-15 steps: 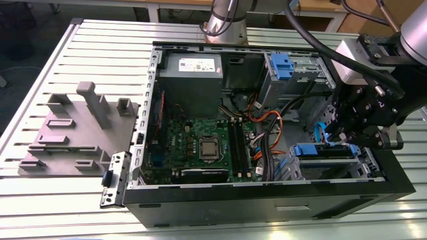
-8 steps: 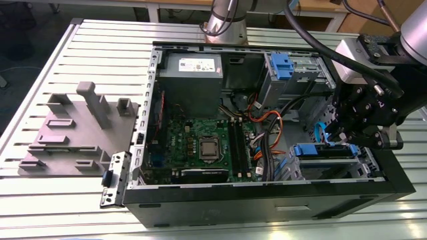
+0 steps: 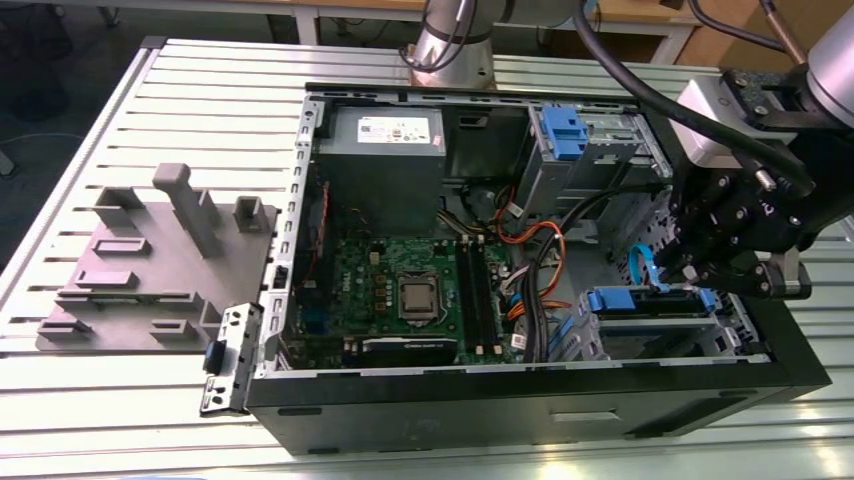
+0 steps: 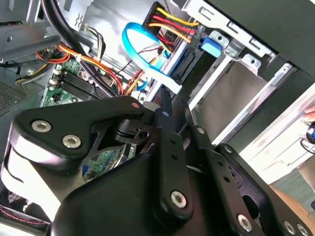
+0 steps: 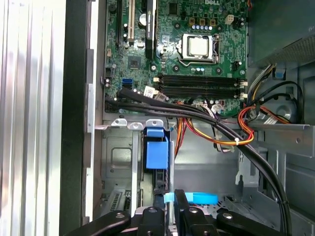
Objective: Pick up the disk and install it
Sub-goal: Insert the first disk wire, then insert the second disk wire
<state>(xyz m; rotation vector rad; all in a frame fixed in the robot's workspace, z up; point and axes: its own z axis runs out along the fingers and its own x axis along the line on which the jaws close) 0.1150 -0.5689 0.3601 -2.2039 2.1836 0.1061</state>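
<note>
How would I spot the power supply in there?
Find the open computer case on the table. In its far corner, on the exterior view's left, sits the power supply: the one closed grey box, white sticker on top.

Even, bright overhead light on the slatted table point(image 3: 80, 180), soft shadow inside the computer case point(image 3: 534, 385) toward 6 o'clock, mild glare on the metal bay wall point(image 4: 113, 14) near 12 o'clock, close black gripper point(image 4: 162, 110) links slightly soft, motherboard point(image 5: 197, 44) crisp.
</note>
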